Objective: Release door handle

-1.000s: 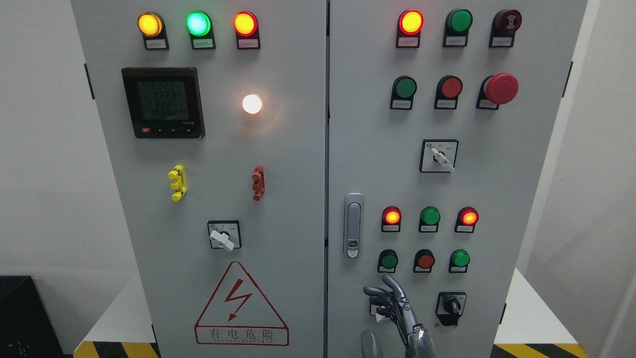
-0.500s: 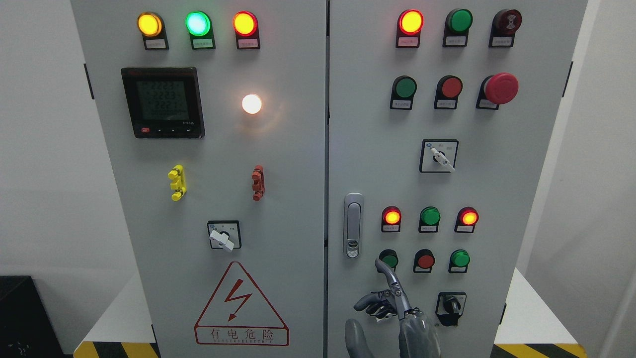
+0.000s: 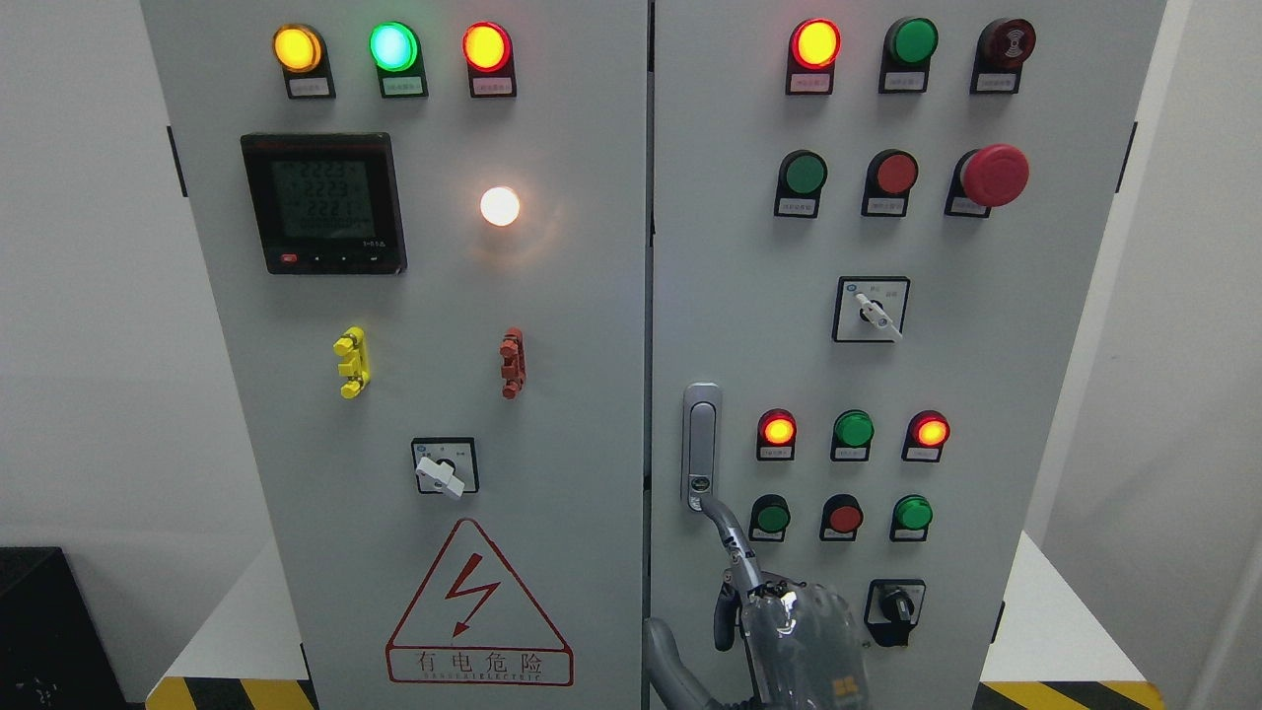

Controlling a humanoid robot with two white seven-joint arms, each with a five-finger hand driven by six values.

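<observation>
The silver door handle (image 3: 701, 446) stands upright at the left edge of the right cabinet door (image 3: 749, 296), with a small round lock at its lower end. My right hand (image 3: 779, 621) comes up from the bottom edge just below it. Its index finger (image 3: 728, 540) is stretched up and to the left, and its tip touches the handle's lower end at the lock. The other fingers are curled in against the palm, and the thumb (image 3: 666, 651) sticks out to the lower left. The hand holds nothing. The left arm does not show.
Red and green pushbuttons (image 3: 844, 517) and lit indicator lamps (image 3: 777, 431) sit just right of the handle. A black rotary switch (image 3: 895, 606) is beside my hand. The left door (image 3: 552, 296) bears a meter, a selector switch and a high-voltage warning triangle (image 3: 478, 606).
My right hand has shifted left. Its index finger, earlier below the green button, now reaches the handle's lower end, and the other fingers have curled in.
</observation>
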